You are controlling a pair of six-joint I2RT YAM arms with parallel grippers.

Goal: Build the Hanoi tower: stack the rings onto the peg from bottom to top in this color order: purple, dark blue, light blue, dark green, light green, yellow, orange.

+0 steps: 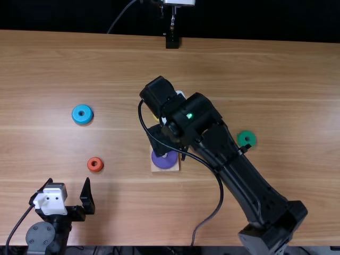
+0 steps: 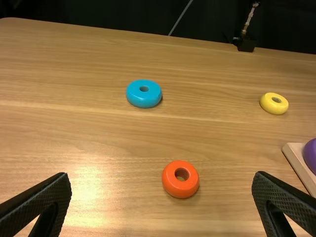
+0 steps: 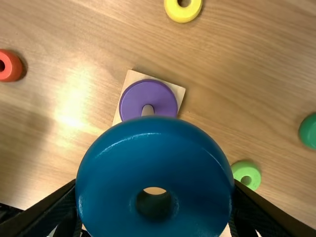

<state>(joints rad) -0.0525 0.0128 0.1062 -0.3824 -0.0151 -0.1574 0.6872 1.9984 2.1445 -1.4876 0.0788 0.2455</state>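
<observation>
A light brown table (image 1: 276, 79) is filling most of the top view, with a black backdrop (image 1: 265, 18) running across its upper edge. The dark blue ring (image 3: 158, 138) is sitting clamped between the fingers of the right gripper (image 3: 154, 207), just beside the peg (image 3: 147, 110) and apart from it. The main risk is a missed hole: the peg is showing past the ring's rim rather than through its middle, so a release from here would likely be dropping the ring off-centre, to tip against the peg or slide onto the table. Lowering while misaligned could also be pressing the rim onto the peg's tip, shoving the base (image 1: 153, 170) or twisting the ring in its grip.

The ring, being round, is having no long axis and no pointed end; its flat face is turning towards the wrist camera, and its hole seems to be running roughly along the peg's upright axis, though I cannot tell the exact tilt.

Around it, the purple ring (image 1: 164, 159) is lying flat around the peg, near the centre of the top view. The yellow ring (image 2: 274, 103) is lying beyond the base, the light green ring (image 3: 246, 175) nearer the base than the dark green ring (image 1: 246, 138), at right of centre. Farther out, the light blue ring (image 1: 82, 114) is resting at upper left, the orange ring (image 1: 95, 164) below it, and the left gripper (image 1: 69, 183) is holding nothing at lower left, fingers wide apart.
</observation>
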